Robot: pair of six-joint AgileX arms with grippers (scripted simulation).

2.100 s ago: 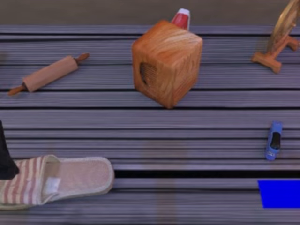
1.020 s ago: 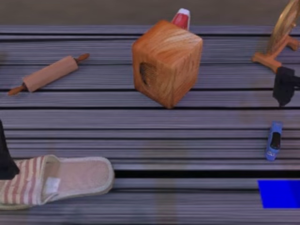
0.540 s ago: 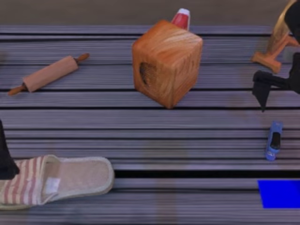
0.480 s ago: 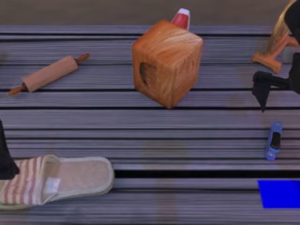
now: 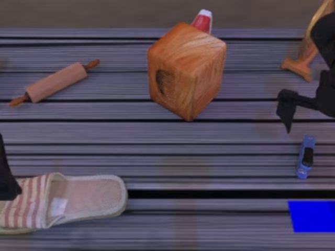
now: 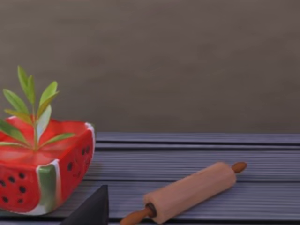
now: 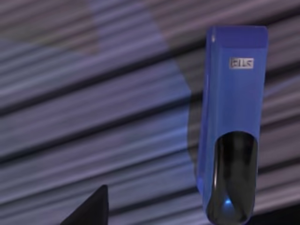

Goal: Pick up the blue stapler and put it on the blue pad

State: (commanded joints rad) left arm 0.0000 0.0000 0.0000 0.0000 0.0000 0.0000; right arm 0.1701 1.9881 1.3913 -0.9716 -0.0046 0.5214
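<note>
Right gripper: was at the right edge of the top view, in the middle band of the frame, hanging over the slatted table; its dark tip pointed down the frame toward the stapler, near it but apart. Whether its fingers were wide or narrow could not be told; they held nothing that showed.
Blue stapler: lay flat on the table at the right edge of the top view, below the right gripper and above the pad, its long side running nearly up and down the frame. The right wrist view showed it close, with a dark opening at one end and a small silver label at the other.
Blue pad: lay in the lower right corner of the top view, clear of the stapler, with bare slats between them.
Left gripper: was parked at the left edge of the top view, beside the toe of the slipper; its fingers could not be told.
Wooden cube: stood upper centre, with a red and white bottle behind it.
Rolling pin: lay at an angle, upper left; also seen from the left wrist.
Striped slipper: lay lower left.
Watermelon planter: showed only in the left wrist view, near the rolling pin, with green leaves.
Gold stand: stood in the upper right corner, partly behind the right arm.
</note>
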